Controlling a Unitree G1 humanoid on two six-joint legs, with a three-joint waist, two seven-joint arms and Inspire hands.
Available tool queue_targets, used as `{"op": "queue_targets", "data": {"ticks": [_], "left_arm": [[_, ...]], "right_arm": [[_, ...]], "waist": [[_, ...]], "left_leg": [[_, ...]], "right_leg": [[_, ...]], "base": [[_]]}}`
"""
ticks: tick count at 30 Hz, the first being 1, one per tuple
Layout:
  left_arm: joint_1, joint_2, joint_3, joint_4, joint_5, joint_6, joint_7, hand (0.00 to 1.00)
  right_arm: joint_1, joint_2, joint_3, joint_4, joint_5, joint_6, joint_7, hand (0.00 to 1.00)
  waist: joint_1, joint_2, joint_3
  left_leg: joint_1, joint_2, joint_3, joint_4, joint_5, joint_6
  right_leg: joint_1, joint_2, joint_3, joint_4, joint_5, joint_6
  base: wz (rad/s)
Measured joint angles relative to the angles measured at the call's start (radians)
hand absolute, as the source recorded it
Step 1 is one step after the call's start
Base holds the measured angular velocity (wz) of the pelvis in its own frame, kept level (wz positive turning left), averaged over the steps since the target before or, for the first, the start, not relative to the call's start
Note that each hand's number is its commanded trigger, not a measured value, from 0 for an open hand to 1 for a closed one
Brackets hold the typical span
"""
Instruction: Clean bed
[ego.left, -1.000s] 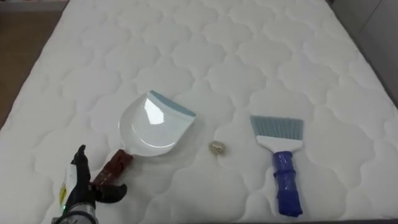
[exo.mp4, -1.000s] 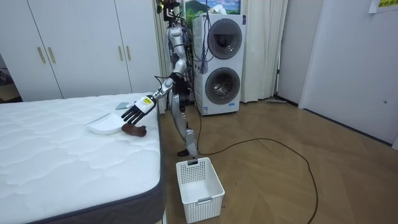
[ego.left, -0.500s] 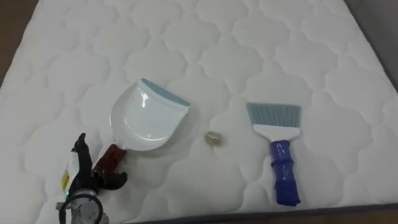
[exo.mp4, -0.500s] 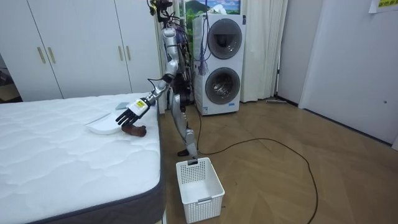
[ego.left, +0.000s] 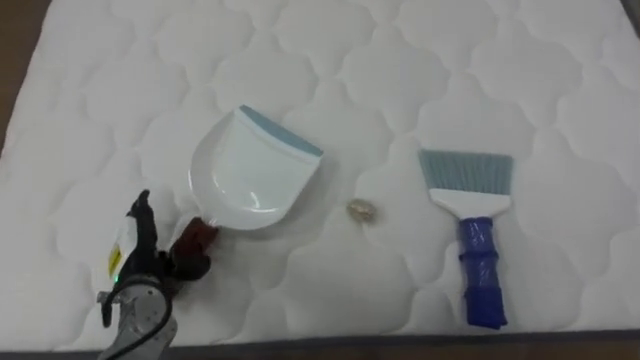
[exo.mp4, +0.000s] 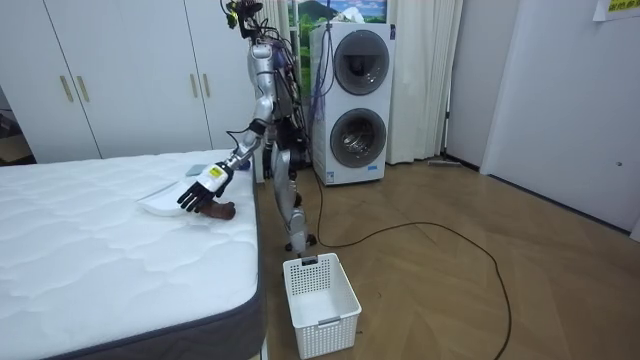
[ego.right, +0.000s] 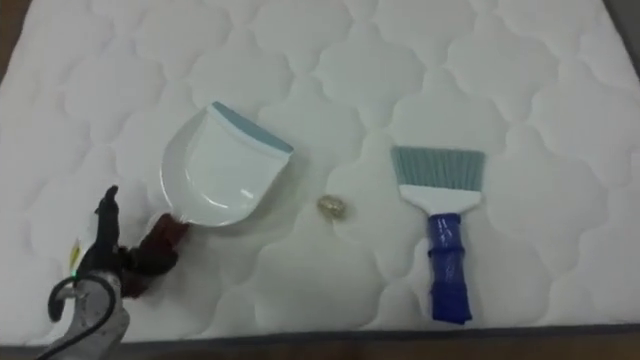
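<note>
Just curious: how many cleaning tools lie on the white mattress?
2: a white plastic dustpan with dark red handle, left; a blue-handled brush with grey-blue bristles, right.

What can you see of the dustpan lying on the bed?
The dustpan lies flat on the white mattress, near its front edge. Its scoop looks like glossy white plastic, with a grey-blue strip along the open lip, which faces away and rightward. The dark red handle points back to the robot's left hand, which is at its end.

From my end the mattress (ego.left: 400, 60) looks like soft matt quilted cloth, the dustpan (ego.left: 250, 175) is shiny smooth plastic, and the brush (ego.left: 472, 230) has a glossy blue plastic handle.
</note>
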Motion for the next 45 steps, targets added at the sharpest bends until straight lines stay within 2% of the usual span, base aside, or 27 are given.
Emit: {"op": "queue_targets", "data": {"ticks": [1,3,7,8,10,13,19,33,40,45], "left_arm": [[-0.012,0.000,-0.008,0.025,-0.009,0.003,-0.007,0.00],[-0.046,0.001,-0.007,0.054,-0.011,0.002,-0.012,0.00],[-0.085,0.004,-0.007,0.067,-0.011,0.003,-0.025,0.00],[-0.086,0.004,-0.007,0.067,-0.011,0.003,-0.028,0.00],[-0.086,0.004,-0.008,0.068,-0.012,0.010,-0.037,0.00],[-0.086,0.004,-0.008,0.071,-0.012,0.025,-0.054,0.00],[-0.087,0.004,-0.009,0.098,-0.013,0.037,-0.055,0.00],[-0.096,0.004,-0.007,0.100,-0.013,0.039,-0.055,0.00],[-0.122,0.004,-0.007,0.108,-0.013,0.039,-0.056,0.00],[-0.122,0.004,-0.007,0.108,-0.013,0.043,-0.056,0.00]], "right_arm": [[0.002,-0.015,0.001,0.000,0.000,-0.001,-0.011,0.00],[0.003,-0.021,0.002,0.009,0.002,0.010,-0.018,0.00],[0.001,-0.021,0.030,0.021,0.003,0.024,-0.010,0.00],[0.001,-0.021,0.030,0.021,0.003,0.025,-0.009,0.00],[0.000,-0.018,0.040,0.020,0.002,0.026,-0.008,0.00],[0.000,-0.017,0.060,0.017,-0.006,0.040,-0.008,0.00],[-0.001,-0.016,0.069,0.016,-0.010,0.058,-0.008,0.00],[-0.019,-0.009,0.068,0.010,-0.014,0.055,-0.020,0.00],[-0.020,-0.001,0.068,0.006,-0.051,0.057,-0.020,0.00],[-0.020,0.001,0.068,0.000,-0.051,0.063,-0.020,0.00]], "waist": [[-0.015,0.019,-0.0003],[-0.018,0.026,0.0036],[-0.029,0.023,0.0059],[-0.030,0.023,0.0059],[-0.030,0.015,0.0108],[-0.031,0.010,0.0133],[-0.034,0.014,0.0153],[-0.037,0.011,0.0192],[-0.041,-0.001,0.0274],[-0.039,-0.002,0.0277]], "left_leg": [[-0.001,0.001,-0.001,-0.004,0.001,-0.003],[0.000,0.002,0.011,-0.009,0.001,-0.004],[-0.012,0.001,0.018,-0.008,0.002,-0.004],[-0.016,0.000,0.019,-0.006,0.002,-0.004],[-0.026,0.001,0.041,-0.003,0.001,-0.003],[-0.064,-0.004,0.041,0.019,0.001,0.000],[-0.126,-0.002,0.039,0.058,0.001,-0.001],[-0.162,-0.007,0.039,0.072,0.001,-0.001],[-0.173,-0.015,0.040,0.097,0.000,0.000],[-0.178,-0.015,0.041,0.098,0.000,0.000]], "right_leg": [[0.011,-0.004,-0.037,0.001,0.025,-0.005],[0.012,-0.002,-0.042,0.001,0.025,-0.006],[-0.018,-0.006,-0.055,0.037,0.018,-0.009],[-0.022,-0.007,-0.054,0.041,0.018,-0.008],[-0.045,-0.010,-0.050,0.060,0.017,-0.008],[-0.087,-0.013,-0.051,0.090,0.009,-0.008],[-0.146,-0.019,-0.059,0.128,0.004,-0.013],[-0.189,-0.032,-0.062,0.161,-0.012,-0.015],[-0.200,-0.045,-0.061,0.193,-0.030,-0.014],[-0.210,-0.045,-0.061,0.199,-0.031,-0.015]], "base": [[-0.10],[0.08],[0.02],[-0.08],[-0.14],[-0.02],[0.02],[0.01],[0.05],[0.00]]}}
